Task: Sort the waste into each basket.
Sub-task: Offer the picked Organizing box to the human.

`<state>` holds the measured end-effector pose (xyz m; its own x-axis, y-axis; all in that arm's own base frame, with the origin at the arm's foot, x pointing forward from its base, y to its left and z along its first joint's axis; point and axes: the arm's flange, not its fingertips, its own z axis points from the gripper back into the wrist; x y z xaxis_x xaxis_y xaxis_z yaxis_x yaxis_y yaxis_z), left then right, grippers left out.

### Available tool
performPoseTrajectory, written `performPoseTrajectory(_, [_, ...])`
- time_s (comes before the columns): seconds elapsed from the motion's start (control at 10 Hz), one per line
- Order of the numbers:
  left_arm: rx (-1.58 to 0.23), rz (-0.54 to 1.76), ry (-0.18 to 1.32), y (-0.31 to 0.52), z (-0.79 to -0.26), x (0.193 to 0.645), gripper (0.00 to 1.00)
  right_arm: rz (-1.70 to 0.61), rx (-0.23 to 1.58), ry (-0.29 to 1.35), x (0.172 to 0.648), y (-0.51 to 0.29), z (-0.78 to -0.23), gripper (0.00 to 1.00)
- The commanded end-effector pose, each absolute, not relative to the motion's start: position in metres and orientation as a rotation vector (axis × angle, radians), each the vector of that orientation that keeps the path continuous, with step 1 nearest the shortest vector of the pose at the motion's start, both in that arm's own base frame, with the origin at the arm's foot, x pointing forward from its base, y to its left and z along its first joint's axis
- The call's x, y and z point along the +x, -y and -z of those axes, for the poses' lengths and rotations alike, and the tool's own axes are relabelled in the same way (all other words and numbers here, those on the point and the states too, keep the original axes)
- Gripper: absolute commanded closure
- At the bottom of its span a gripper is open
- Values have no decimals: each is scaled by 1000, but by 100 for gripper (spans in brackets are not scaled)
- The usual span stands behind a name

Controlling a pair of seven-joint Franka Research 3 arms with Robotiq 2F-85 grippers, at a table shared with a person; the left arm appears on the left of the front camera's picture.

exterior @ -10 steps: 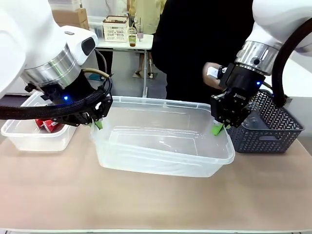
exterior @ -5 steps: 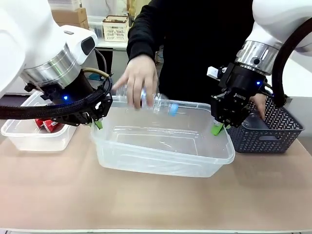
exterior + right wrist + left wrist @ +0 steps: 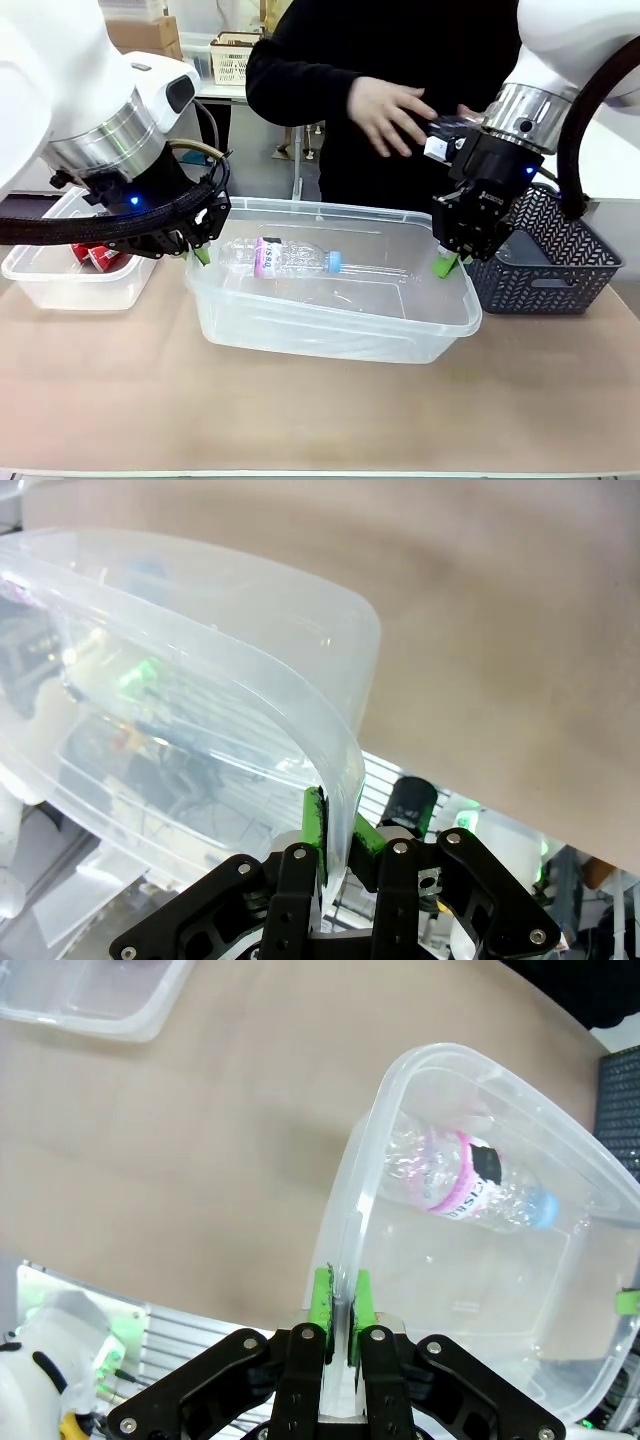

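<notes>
Bottle in: a pink-labelled, blue-capped bottle (image 3: 285, 258) is now seen lying on its side in the big tub (image 3: 330, 335). Half a second earlier it was being lowered there by a person's hand (image 3: 385, 110), which has since been drawn back above the far rim. The tub is gripped at both ends, the left gripper (image 3: 202, 256) and right gripper (image 3: 445, 265) each clamped on its rim. Red cans (image 3: 97, 257) are kept in the small tub (image 3: 60, 290) at left. One more piece is judged sorted.

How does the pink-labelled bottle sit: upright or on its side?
On its side: the bottle lies lengthwise inside the large clear tub.
</notes>
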<state>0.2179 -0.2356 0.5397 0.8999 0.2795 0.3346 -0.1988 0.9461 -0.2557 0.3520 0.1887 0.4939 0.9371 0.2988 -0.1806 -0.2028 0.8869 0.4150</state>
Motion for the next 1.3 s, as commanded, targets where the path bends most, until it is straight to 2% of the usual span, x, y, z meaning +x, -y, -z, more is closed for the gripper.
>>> performPoseTrajectory(0.0, [-236,-271,379,234,-537,221,100,-292,427,-249,348,-192,-497,100])
performPoseTrajectory(1.2, [-236,-271,379,234,-537,221,100,-292,427,-249,348,-192,-497,100])
